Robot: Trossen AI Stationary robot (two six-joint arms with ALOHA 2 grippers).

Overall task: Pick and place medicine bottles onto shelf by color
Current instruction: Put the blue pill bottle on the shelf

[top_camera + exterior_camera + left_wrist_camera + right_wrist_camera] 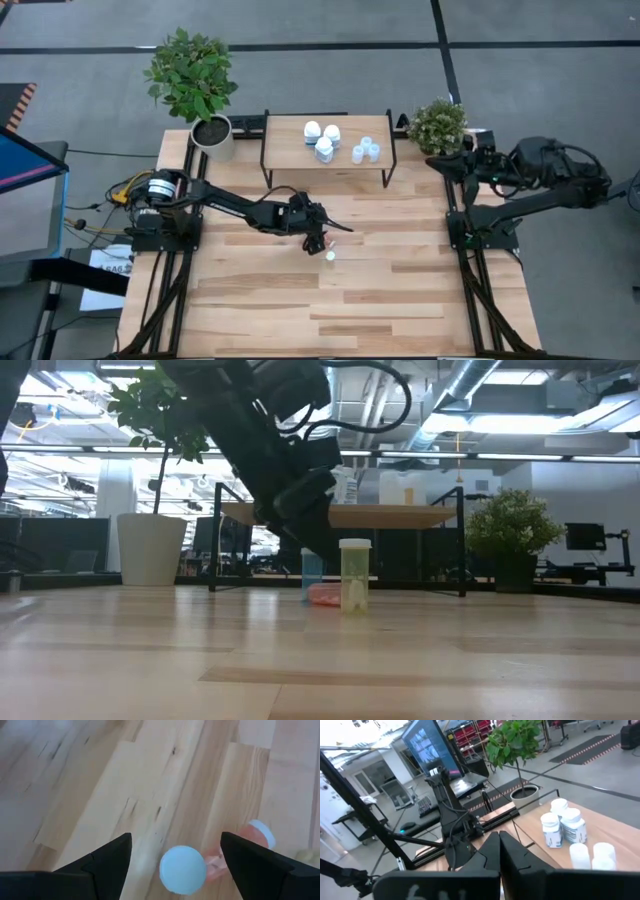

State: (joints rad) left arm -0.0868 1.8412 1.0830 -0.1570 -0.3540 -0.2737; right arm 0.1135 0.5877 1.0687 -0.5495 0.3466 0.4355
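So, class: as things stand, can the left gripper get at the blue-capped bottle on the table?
Probably yes. The left gripper hangs open right over the blue-capped bottle, one finger on each side. An orange bottle lies close beside it and might get nudged.

In the low view the left arm (270,450) hangs over the blue bottle (312,570) and runs off the top edge. The orange bottle (325,594) lies half behind the yellow bottle (354,573). From above, these bottles are too small to separate beside the left end effector (322,243). The right wrist view cuts off the pale-blue bottles (592,856).
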